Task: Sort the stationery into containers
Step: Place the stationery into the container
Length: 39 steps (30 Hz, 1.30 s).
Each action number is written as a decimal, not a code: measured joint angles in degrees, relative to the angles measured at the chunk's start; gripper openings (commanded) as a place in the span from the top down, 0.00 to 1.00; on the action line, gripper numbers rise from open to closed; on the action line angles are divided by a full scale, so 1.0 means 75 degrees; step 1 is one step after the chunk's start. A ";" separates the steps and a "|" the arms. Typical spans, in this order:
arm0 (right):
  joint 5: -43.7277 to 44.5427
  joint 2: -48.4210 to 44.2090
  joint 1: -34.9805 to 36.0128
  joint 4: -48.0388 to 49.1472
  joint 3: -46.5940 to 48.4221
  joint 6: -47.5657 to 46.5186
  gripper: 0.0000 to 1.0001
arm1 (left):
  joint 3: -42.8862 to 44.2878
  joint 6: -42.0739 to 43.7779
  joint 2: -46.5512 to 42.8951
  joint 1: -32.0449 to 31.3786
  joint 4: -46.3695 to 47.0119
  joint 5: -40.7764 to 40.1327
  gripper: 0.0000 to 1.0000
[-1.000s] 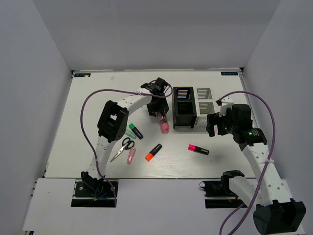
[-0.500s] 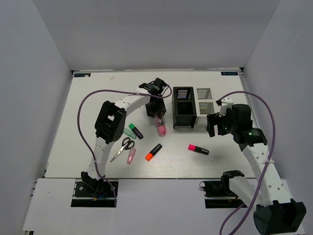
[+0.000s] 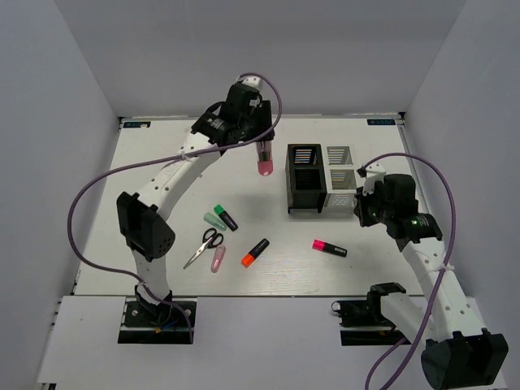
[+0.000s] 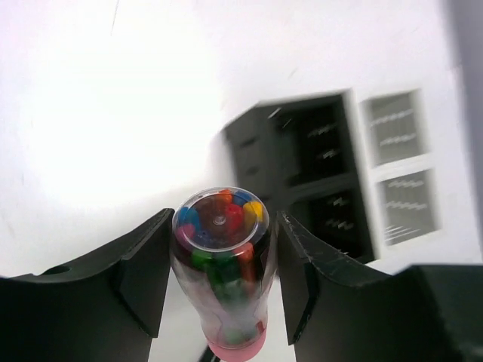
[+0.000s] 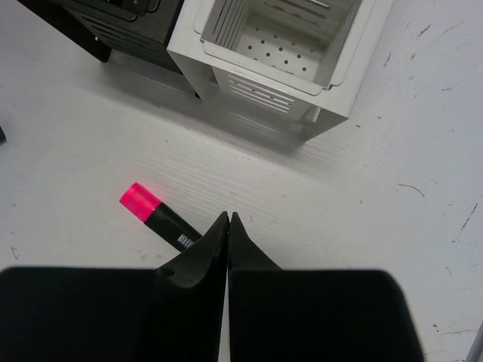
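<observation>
- The pink tube (image 3: 263, 165) has been lifted off the table since the earlier view. It is now clamped between the fingers of the left gripper (image 3: 260, 145), in the air just left of the black holder (image 3: 306, 177).
- The scissors (image 3: 203, 246), pink cutter (image 3: 218, 259) and orange-capped marker (image 3: 255, 253) are left unmoved on the table.
- The black holder's interior is too dark for any contents to be told.
- In the white holder (image 5: 266, 56), set against the black one, only a perforated floor is seen.
- The right gripper (image 5: 228, 219) has been closed from wide open, on nothing, above the pink-capped marker (image 5: 155, 215).
</observation>
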 measured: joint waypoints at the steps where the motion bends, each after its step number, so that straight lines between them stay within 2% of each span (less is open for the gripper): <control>1: 0.0003 0.0009 0.0000 0.0000 -0.0003 0.0003 1.00 | 0.0003 0.0149 -0.0195 -0.0073 0.0300 -0.0050 1.00; 4: 0.0006 0.0079 0.0000 0.0017 -0.0003 0.0003 1.00 | -0.0012 0.0554 -0.0481 -0.0332 0.1329 -0.0172 1.00; 9: 0.0023 0.0192 0.0000 0.0032 -0.0015 0.0003 1.00 | -0.0356 0.1169 -0.0309 -0.0871 0.3535 -0.0440 1.00; 13: 0.0052 0.0201 0.0003 0.0044 -0.0058 0.0000 1.00 | -0.0423 0.1798 0.0382 -0.1241 0.5167 -0.0694 1.00; 20: 0.0160 0.0216 0.0009 0.0128 -0.0076 -0.0015 1.00 | -0.0522 0.3427 0.1501 -0.1641 0.6936 -0.0997 1.00; 29: 0.0248 0.0236 0.0009 0.0187 -0.0082 -0.0015 1.00 | -0.0825 0.4310 0.1947 -0.1722 0.7944 -0.1343 1.00; 39: 0.0306 0.0236 0.0009 0.0195 -0.0082 -0.0015 1.00 | -0.1874 0.4345 0.1938 -0.1702 0.8632 -0.1483 1.00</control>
